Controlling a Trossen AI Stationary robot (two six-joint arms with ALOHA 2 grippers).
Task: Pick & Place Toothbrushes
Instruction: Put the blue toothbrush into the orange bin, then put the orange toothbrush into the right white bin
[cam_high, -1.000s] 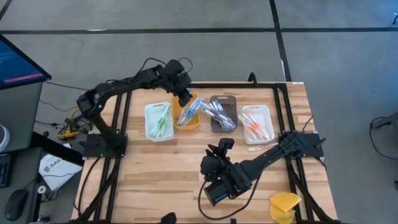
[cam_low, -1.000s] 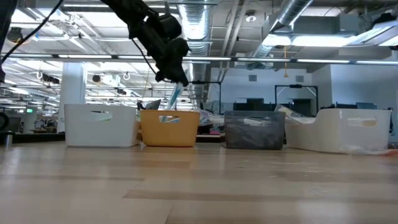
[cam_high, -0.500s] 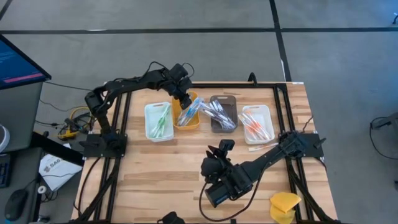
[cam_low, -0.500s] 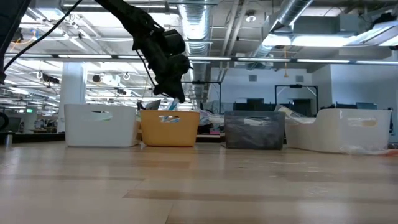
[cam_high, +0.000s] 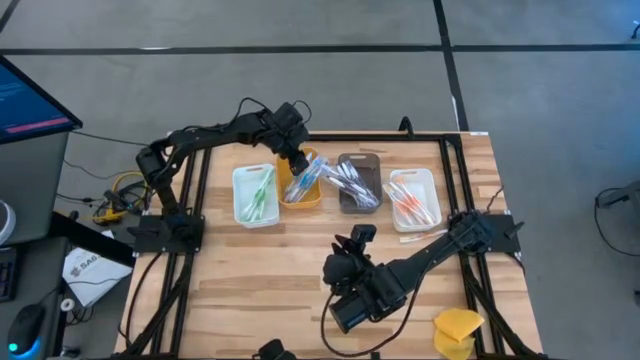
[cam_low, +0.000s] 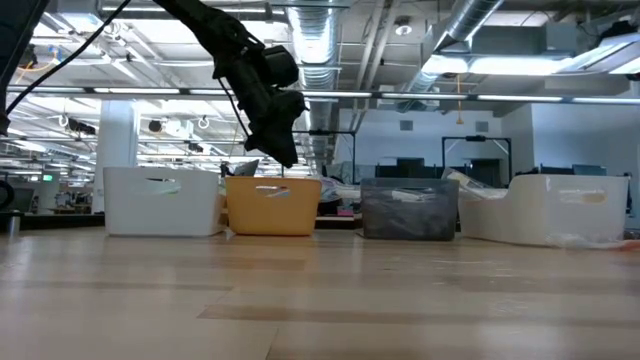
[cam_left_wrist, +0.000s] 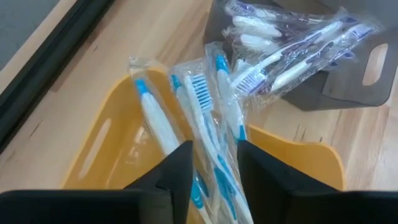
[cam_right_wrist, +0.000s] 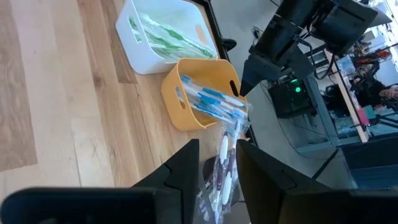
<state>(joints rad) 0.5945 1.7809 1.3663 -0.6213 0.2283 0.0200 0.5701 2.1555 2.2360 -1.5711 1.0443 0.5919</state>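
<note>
The left gripper hung just above the yellow bin, its fingers parted with blue-and-white wrapped toothbrushes showing in the gap between them; it pinched nothing that could be seen, which fits a drop into the bin that takes the blue ones. The sorting looked colour-led: green-handled brushes lay in the white bin at the left end of the row, grey or purplish ones in the dark grey bin beside the yellow one, and orange ones in the white bin at the right end. The right gripper waited high over the near middle of the table, its fingers slightly apart and empty, well clear of the bins. A yellow sponge-like lump sat at the table's near right corner. In the low view the bin walls hid nearly all the contents, and the left gripper's tips were hard to tell from the dark arm. Whether the parted fingers touched a wrapper could not be told, and the wrist view cut off the lower ends of the brushes.
</note>
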